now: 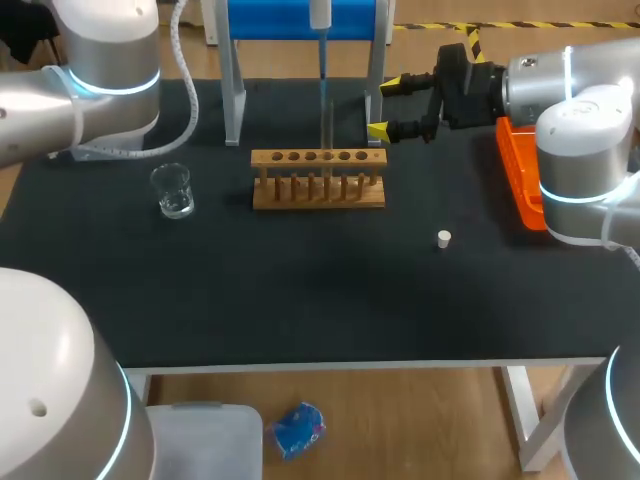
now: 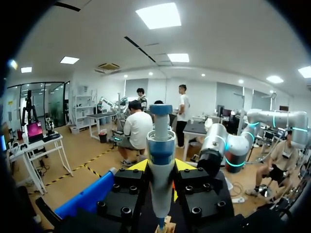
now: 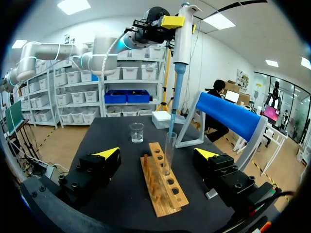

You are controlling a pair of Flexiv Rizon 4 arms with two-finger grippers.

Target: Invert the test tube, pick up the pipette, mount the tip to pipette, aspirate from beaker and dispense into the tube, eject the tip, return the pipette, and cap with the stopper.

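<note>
I am looking down on a wooden rack (image 1: 319, 180) standing mid-table on the black table (image 1: 300, 300). My left gripper (image 2: 161, 167) is clenching the pipette (image 2: 160, 141) and holding it upright directly above the rack. The pipette's thin lower end is reaching down to the mouth of a clear tube (image 3: 168, 151), which is standing in one of the rack's holes. My right gripper (image 3: 158, 153) is hanging just beside the rack's right end, its fingers spread wide and gripping nothing, with the rack lying ahead of them. A glass beaker (image 1: 173, 190) is sitting well to the left of the rack. A small white stopper (image 1: 443, 238) is lying in front of the rack, off to its right. An orange tray (image 1: 520, 170) is sitting farther right of the rack, and a blue stand (image 1: 300, 20) is standing just behind the rack.
</note>
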